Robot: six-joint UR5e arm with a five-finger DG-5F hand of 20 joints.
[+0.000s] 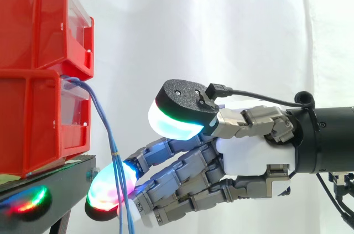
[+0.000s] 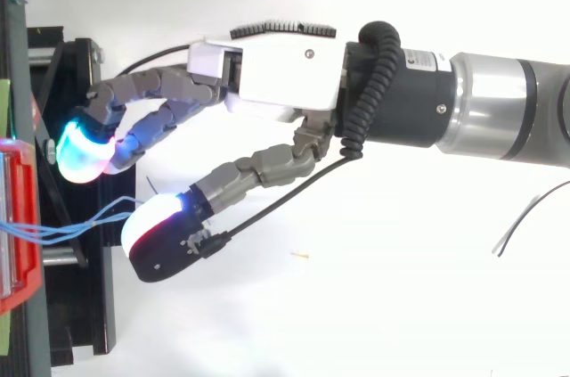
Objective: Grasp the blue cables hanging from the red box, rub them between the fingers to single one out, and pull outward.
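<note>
- We are seeing the hand (image 1: 249,156) wide open, blue cables (image 1: 114,154) hanging at its 9 o'clock.
- We are worrying it is pushing them aside, grabbing nothing.

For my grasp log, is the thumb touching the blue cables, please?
No: in the side view the thumb pad of the hand sits raised, a clear gap away from the blue cables.

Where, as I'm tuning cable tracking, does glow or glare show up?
Side view: pads of the robot hand mirror as a coloured patch on the black stand. Top view: the white background glares, yet the blue cables show clearly.
</note>
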